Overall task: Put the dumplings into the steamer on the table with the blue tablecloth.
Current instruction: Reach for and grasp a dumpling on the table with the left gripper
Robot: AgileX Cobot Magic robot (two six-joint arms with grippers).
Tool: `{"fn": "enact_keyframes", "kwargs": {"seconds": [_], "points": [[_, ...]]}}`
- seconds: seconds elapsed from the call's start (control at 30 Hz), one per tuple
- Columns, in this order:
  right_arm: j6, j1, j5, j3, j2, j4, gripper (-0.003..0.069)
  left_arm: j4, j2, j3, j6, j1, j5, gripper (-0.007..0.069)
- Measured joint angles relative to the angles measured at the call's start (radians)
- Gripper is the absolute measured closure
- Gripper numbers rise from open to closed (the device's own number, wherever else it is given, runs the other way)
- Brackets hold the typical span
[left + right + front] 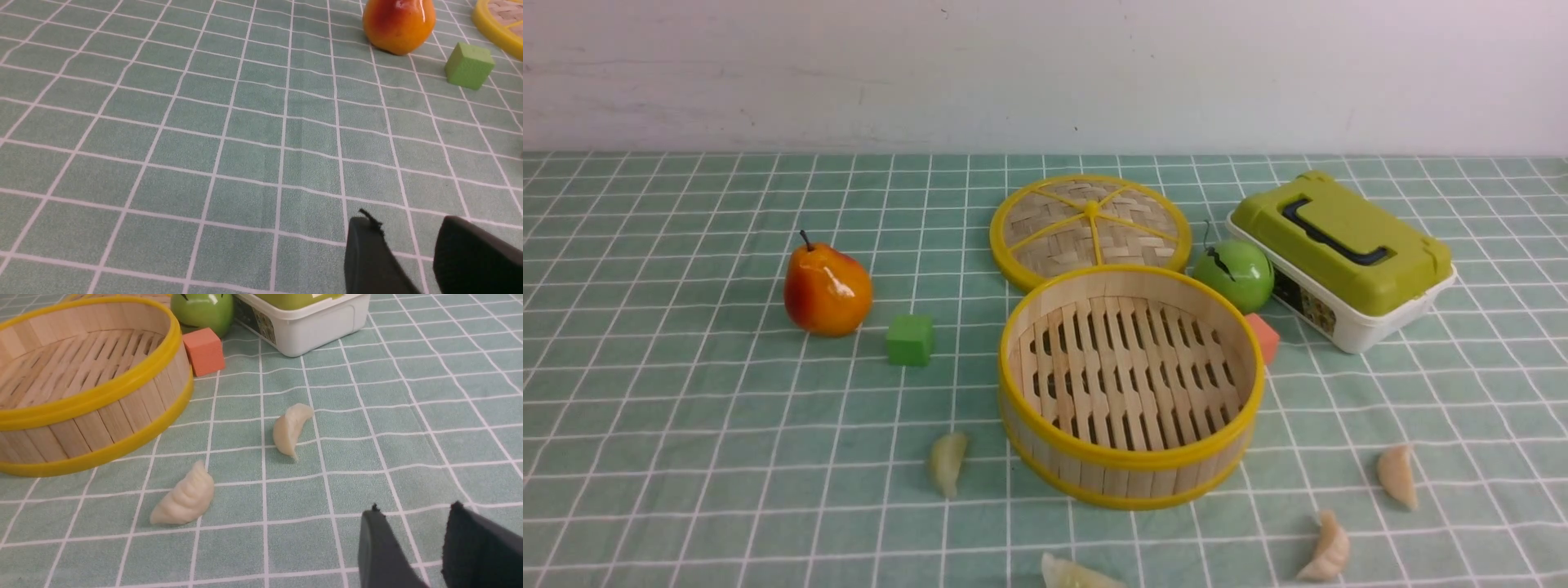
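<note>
My right gripper (425, 510) is hovering open and empty, the pleated dumpling (186, 496) lying nearer the steamer (135, 412) than my fingertips.

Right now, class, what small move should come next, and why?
Probably ease the open right gripper towards the nearer right-hand dumpling: it lies uncovered on the cloth beside the steamer, which is empty, and that gripper holds nothing.
</note>
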Motion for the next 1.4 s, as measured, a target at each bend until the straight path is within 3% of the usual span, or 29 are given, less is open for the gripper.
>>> {"fn": "enact_keyframes", "kwargs": {"seconds": [0.73, 0.9, 1.03, 1.1, 1.2, 1.27, 1.4], "points": [[0.0, 0.0, 0.0, 0.0, 0.0, 0.0, 0.0419, 0.007, 0.0, 0.0, 0.0, 0.0, 0.0, 0.0387], [0.001, 0.0, 0.0, 0.0, 0.0, 0.007, 0.0419, -0.011, 0.0, 0.0, -0.032, 0.0, -0.073, 0.0387], [0.069, 0.0, 0.0, 0.0, 0.0, 0.131, 0.0419, -0.295, 0.0, 0.0, -0.25, 0.0, -0.183, 0.0387], [0.195, 0.0, 0.005, 0.0, 0.0, 0.334, 0.0419, -0.576, 0.0, 0.0, -0.461, 0.0, -0.226, 0.0387], [0.338, 0.0, 0.017, 0.005, 0.0, 0.568, 0.0419, -0.86, 0.0, 0.0, -0.643, 0.0, -0.251, 0.0387], [0.41, 0.0, 0.019, 0.009, 0.0, 0.702, 0.0419, -0.957, 0.0, 0.0, -0.678, 0.0, -0.26, 0.0387], [0.435, 0.0, 0.018, 0.009, 0.0, 0.763, 0.0419, -0.997, 0.0, 0.0, -0.625, 0.0, -0.268, 0.0387]]}}
